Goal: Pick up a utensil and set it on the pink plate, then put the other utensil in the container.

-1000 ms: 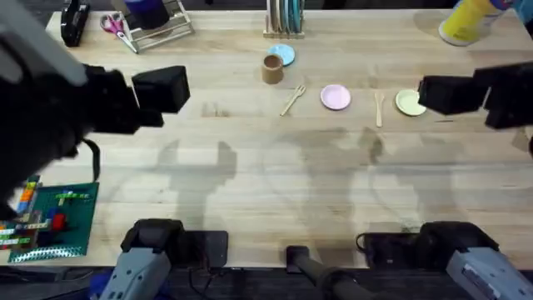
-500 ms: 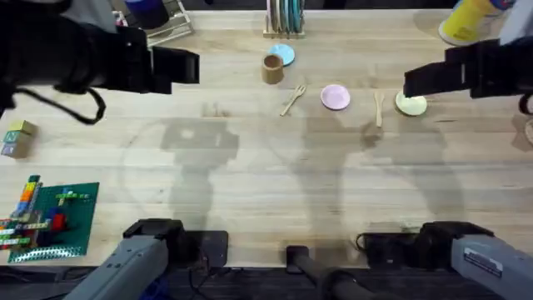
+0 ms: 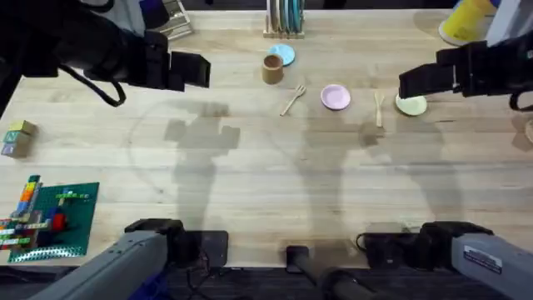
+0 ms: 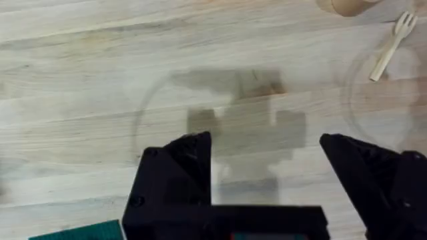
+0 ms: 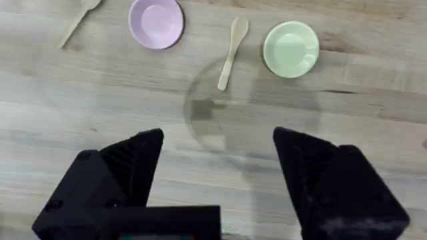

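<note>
We hold the right gripper (image 5: 217,183) high above the table with its jaws spread and empty, and the wooden spoon (image 5: 230,50) we want lies flat between the pink plate (image 5: 156,22) and the yellow-green plate (image 5: 291,48), so a drifting descent could knock either one. Being thin and flat, it may slip the fingertips. Our left gripper (image 4: 267,180) is spread too, left of the fork (image 3: 292,99) and brown cup (image 3: 272,69).

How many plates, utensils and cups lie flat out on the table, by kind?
Small plates: 3, pink plate, yellow-green plate, light blue plate
Wooden utensils: 2, fork, spoon
Brown cup: 1
Total: 6
</note>
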Controlling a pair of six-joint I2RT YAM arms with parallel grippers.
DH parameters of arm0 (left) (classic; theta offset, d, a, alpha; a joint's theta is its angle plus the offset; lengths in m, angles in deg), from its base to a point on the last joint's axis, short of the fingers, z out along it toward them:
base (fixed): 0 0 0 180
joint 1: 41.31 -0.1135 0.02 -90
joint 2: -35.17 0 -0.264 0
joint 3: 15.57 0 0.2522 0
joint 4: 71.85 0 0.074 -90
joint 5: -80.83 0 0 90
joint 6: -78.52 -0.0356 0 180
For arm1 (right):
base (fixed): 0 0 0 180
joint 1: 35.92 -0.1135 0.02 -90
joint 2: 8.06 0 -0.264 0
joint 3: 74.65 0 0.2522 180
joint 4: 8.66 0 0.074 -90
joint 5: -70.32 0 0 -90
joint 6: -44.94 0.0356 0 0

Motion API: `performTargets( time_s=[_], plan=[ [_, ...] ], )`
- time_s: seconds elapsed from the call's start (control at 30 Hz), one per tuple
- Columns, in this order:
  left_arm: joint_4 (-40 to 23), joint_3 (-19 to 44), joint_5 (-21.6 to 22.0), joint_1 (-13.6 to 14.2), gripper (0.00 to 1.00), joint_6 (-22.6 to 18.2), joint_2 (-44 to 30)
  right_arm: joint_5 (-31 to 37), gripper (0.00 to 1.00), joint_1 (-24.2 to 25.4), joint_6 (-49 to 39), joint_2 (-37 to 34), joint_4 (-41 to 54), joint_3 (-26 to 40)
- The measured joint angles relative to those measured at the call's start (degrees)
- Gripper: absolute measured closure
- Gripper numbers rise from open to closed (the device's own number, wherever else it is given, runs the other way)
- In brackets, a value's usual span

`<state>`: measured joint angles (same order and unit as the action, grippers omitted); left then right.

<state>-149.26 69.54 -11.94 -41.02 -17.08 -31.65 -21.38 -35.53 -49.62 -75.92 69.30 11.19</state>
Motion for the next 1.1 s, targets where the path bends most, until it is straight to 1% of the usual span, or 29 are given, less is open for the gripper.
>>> performTargets(
  time_s=[0.27, 0.33, 0.5, 0.57, 1.0, 1.1],
  plan=[
    [-0.1, 0.0, -2.9, 0.4, 0.005, -0.5, 0.0, 0.0, 0.004, 0.0, 0.0, 0.0, 0.0, 0.0],
    [-0.1, 0.0, -3.5, 1.6, 0.005, -1.6, 0.0, 0.0, 0.004, 0.0, 0.0, 0.0, 0.0, 0.0],
    [0.4, 0.0, -4.3, 6.4, 0.005, -4.0, 0.0, 0.0, 0.003, 0.0, 0.0, 0.0, 0.0, 0.0],
    [0.9, 0.0, -4.7, 7.3, 0.005, -4.5, 0.0, 0.0, 0.003, 0.0, 0.0, 0.0, 0.0, 0.1],
    [2.9, 0.0, -5.0, 7.6, 0.006, -5.0, 0.0, 0.0, 0.003, 0.0, 0.1, 0.0, 0.0, 0.1],
    [3.0, 0.0, -5.0, 7.6, 0.007, -5.0, 0.0, 0.0, 0.003, 0.0, 0.4, -1.1, 0.2, 0.2]
  ],
)
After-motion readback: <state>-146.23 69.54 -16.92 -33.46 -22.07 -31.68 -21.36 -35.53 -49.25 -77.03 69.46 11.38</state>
